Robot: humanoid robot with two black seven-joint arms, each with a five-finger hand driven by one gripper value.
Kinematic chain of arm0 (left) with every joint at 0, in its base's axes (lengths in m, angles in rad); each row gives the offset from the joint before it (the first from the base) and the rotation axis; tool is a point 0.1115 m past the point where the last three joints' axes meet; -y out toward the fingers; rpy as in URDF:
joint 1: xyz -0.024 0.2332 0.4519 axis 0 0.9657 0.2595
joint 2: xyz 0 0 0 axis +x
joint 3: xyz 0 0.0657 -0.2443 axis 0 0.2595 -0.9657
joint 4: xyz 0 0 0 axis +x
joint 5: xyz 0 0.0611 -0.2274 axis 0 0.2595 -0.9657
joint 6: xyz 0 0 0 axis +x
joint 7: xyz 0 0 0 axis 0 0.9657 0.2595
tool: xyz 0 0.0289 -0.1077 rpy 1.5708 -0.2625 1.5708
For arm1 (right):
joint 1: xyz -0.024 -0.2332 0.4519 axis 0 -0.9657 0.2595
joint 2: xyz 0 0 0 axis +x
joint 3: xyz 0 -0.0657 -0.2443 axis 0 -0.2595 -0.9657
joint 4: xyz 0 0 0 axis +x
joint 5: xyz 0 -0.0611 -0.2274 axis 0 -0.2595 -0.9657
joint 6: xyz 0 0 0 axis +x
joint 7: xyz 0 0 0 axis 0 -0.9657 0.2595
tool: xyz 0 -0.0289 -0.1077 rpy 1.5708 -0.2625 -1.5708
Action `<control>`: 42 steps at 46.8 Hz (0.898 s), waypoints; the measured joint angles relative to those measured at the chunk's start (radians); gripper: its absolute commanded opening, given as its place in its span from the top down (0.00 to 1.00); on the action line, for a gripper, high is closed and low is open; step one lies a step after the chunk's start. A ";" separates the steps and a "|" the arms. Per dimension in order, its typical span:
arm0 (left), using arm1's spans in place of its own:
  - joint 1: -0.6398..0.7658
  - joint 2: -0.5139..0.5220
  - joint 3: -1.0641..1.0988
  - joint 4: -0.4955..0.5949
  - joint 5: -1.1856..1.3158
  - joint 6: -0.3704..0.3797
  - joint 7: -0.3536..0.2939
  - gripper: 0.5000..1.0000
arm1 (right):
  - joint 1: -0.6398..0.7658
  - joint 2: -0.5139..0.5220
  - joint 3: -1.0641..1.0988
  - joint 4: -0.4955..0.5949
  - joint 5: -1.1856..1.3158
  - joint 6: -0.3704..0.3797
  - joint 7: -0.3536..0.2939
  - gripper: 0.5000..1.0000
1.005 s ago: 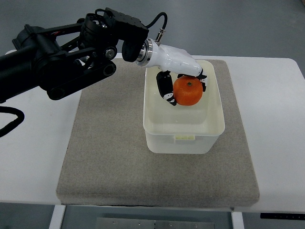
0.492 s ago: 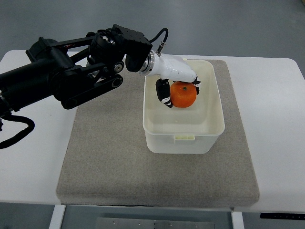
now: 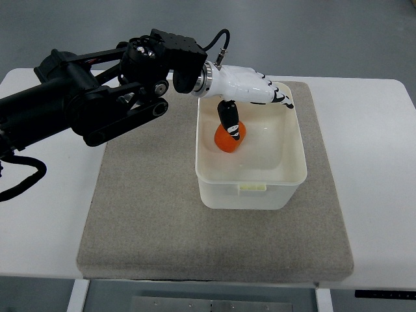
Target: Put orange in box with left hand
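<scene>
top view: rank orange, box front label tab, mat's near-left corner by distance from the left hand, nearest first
From the left hand:
1. orange: inside the box, just below the hand, partly behind the thumb.
2. label tab: on the box's near rim, farther toward the camera.
3. mat's near-left corner: far down-left, well clear of the box.

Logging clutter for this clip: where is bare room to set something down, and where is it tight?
Free: the grey mat left of and in front of the box, and the white table to its right. Crowded: the box's far-left part, where the orange sits under the left hand.
</scene>
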 measured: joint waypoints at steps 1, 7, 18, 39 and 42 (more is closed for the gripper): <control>0.000 0.002 -0.003 0.000 -0.011 0.000 0.000 0.01 | 0.000 0.000 0.000 0.000 0.000 0.000 0.000 0.15; -0.003 0.035 -0.018 0.003 -0.123 0.002 0.000 0.00 | 0.000 0.000 0.000 0.000 0.000 0.000 0.000 0.15; -0.012 0.085 -0.020 0.038 -0.301 0.037 0.001 0.01 | 0.000 0.000 0.000 0.000 0.000 0.000 -0.001 0.15; 0.004 0.087 -0.015 0.377 -0.932 0.195 0.000 0.00 | 0.000 0.000 0.000 0.000 0.000 0.000 0.000 0.15; 0.006 0.088 -0.015 0.427 -1.014 0.195 0.000 0.00 | 0.000 0.000 0.000 0.000 0.000 0.000 0.000 0.15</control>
